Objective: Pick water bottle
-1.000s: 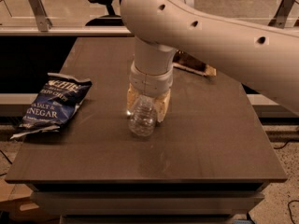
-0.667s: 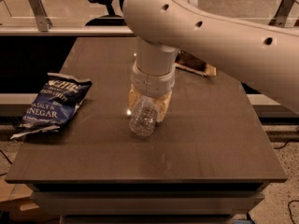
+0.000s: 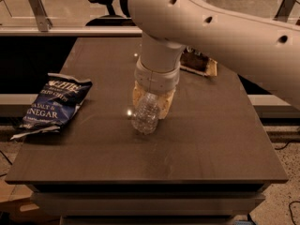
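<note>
The water bottle (image 3: 144, 119) is a small clear ribbed plastic bottle near the middle of the dark table (image 3: 211, 144). It sits tilted, with its upper part hidden under the arm's wrist. My gripper (image 3: 150, 108) comes down from above, and its tan fingers (image 3: 166, 103) stand on either side of the bottle's upper half, closed against it. The large white arm fills the upper right of the view.
A blue salt and vinegar chip bag (image 3: 52, 104) lies flat at the table's left edge. A brown snack packet (image 3: 200, 63) lies at the back right, partly hidden behind the arm. A rail and a chair stand beyond the table's far edge.
The bottle and the gripper have shifted slightly up and to the right together. The chip bag has not moved.
</note>
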Tool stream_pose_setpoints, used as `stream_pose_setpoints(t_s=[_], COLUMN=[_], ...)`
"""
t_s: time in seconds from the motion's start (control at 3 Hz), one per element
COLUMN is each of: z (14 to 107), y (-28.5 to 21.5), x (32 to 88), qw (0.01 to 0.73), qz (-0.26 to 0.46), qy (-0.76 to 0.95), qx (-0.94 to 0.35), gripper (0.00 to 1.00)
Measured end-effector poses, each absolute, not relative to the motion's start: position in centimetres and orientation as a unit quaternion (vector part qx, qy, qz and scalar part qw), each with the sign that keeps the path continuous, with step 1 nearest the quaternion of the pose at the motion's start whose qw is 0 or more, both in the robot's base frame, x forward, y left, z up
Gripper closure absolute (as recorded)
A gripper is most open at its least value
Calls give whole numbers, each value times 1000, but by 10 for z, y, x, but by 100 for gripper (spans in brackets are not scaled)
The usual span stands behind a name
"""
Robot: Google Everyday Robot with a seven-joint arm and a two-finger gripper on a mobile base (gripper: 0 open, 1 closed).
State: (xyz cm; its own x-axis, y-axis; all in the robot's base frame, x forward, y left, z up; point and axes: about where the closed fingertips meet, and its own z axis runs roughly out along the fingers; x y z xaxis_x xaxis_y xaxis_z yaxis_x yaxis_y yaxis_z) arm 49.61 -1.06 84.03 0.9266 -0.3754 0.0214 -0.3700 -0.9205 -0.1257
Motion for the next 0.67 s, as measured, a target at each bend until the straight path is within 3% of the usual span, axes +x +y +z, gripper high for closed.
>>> stream_pose_setpoints(t_s=[0.67], z=[882], y=[-13], x=[516], qw=[108], qz=[-69], qy=[196], qx=[-972], gripper=[100])
